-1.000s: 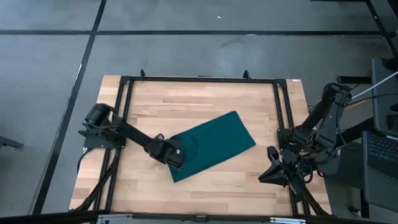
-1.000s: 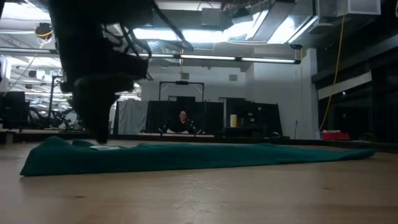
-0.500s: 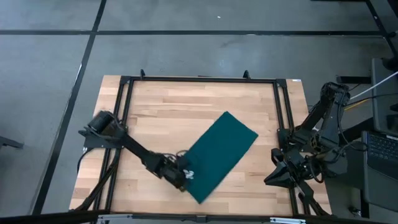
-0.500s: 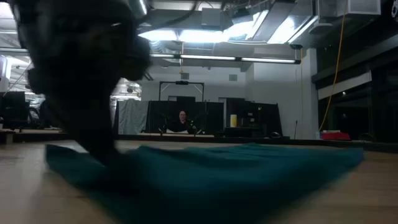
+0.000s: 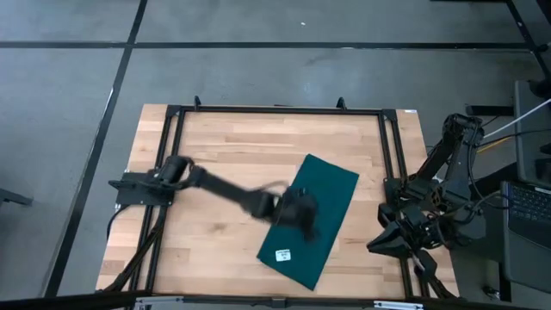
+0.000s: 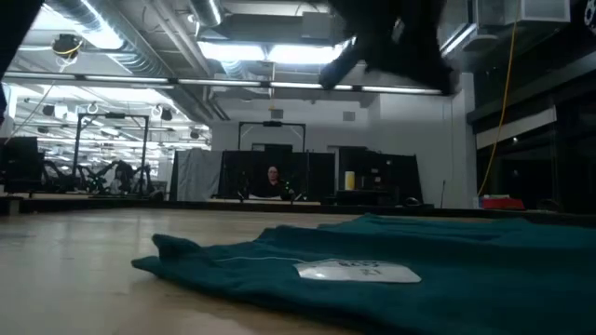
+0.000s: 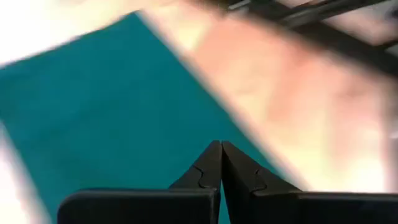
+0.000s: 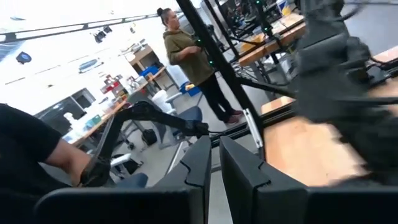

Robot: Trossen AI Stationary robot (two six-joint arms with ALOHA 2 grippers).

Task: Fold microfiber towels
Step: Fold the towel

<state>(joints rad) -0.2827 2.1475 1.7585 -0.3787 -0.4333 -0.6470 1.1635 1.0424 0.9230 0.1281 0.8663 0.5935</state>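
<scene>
The dark teal towel [image 5: 334, 182] lies folded flat on the wooden table, its long side running from the far right toward the near edge. Its white tag [image 5: 282, 255] faces up at the near end and also shows in the low view [image 6: 358, 271]. My left gripper [image 5: 305, 219] is shut and hovers above the middle of the towel [image 7: 112, 93], touching nothing. In the low view it is high above the cloth [image 6: 391, 37]. My right gripper [image 5: 379, 243] waits at the table's right rail, with a narrow gap between its fingers [image 8: 215, 146].
A black frame [image 5: 275, 109] runs around the tabletop, with rails at the left [image 5: 164, 189] and right [image 5: 392, 172]. Bare wood [image 5: 215, 146] lies left of and beyond the towel. People [image 8: 186, 56] are in the room beyond the table.
My left gripper dragged the towel's left corner toward the table's near edge. The towel swung about, while its far right corner stayed roughly in place. The gripper then came off the cloth, rose, and moved right and farther, over the towel's middle. The tag now faces up.
</scene>
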